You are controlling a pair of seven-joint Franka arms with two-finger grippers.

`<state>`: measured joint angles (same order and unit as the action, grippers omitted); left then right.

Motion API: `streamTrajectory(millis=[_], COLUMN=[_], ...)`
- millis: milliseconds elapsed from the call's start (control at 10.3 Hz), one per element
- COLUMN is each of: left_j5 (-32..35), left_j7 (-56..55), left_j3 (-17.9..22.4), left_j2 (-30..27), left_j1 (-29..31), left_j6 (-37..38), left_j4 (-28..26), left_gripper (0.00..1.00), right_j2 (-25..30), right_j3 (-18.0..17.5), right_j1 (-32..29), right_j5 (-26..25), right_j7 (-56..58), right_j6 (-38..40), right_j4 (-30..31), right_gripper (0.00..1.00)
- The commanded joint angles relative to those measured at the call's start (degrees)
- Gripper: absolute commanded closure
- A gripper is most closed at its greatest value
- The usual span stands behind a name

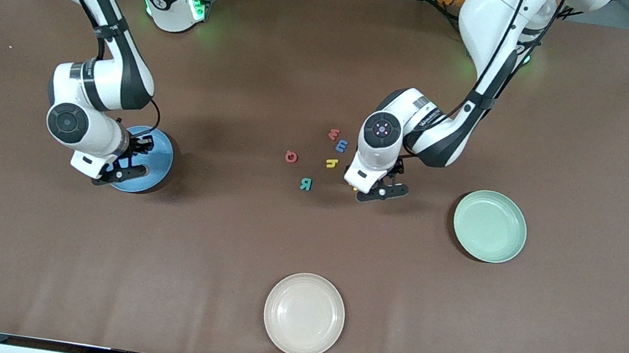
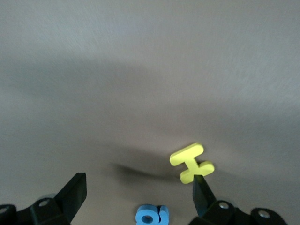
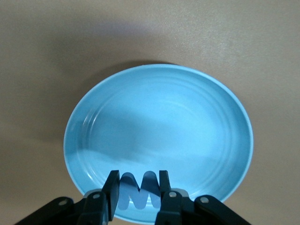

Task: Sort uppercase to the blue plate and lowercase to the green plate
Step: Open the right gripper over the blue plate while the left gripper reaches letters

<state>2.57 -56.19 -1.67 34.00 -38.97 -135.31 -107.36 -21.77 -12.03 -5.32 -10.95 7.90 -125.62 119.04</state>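
Note:
My right gripper [image 3: 137, 187] is letting go of a blue W [image 3: 138, 193] and hangs low over the blue plate [image 3: 187, 122], which lies toward the right arm's end [image 1: 160, 158]. My left gripper [image 2: 138, 187] stands open just above the table, with a yellow H [image 2: 191, 161] by one finger and a blue round-bowled letter [image 2: 152, 215] between the fingers. Beside the left gripper [image 1: 377, 191] lie a red m [image 1: 333, 134], a blue m [image 1: 342, 145], a yellow h [image 1: 332, 163], a red Q [image 1: 291, 156] and a teal R [image 1: 305, 184]. The green plate [image 1: 490, 226] holds nothing.
A cream plate [image 1: 304, 315] sits near the table's front edge, nearer to the front camera than the letters. Brown table [image 1: 220, 231] with loose letters on it lies between the plates.

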Motion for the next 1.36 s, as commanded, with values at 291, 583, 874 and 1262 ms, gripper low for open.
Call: streamTrajectory(millis=[291,583,874,1262], left_j5=[1.3,2.5,4.1,4.5], left_j7=[-1.5,-1.4,-1.3,-1.3], left_j3=[-1.9,-2.3,-2.3,-2.3], left_j2=[-5.7,-6.1,-5.7,-5.8], left_j1=[-0.7,-1.6,-1.5,-1.5], left_j6=[-7.8,-12.2,-14.8,-14.9], left_j4=[-10.0,-13.9,-15.2,-14.5], left_gripper=[0.0,0.0,0.0,0.0], right_j2=[1.5,3.1,4.6,4.3], right_j3=[-0.7,-1.5,-6.3,-8.1], right_j1=[0.3,2.6,8.2,17.6], right_j5=[1.7,2.2,2.9,7.5], right_j7=[-1.7,-6.0,-20.0,-34.2], right_j6=[-0.3,-0.1,1.3,-2.2], right_j4=[-0.6,-0.8,-1.0,-1.2], right_gripper=[0.31,0.33,0.33,0.33])
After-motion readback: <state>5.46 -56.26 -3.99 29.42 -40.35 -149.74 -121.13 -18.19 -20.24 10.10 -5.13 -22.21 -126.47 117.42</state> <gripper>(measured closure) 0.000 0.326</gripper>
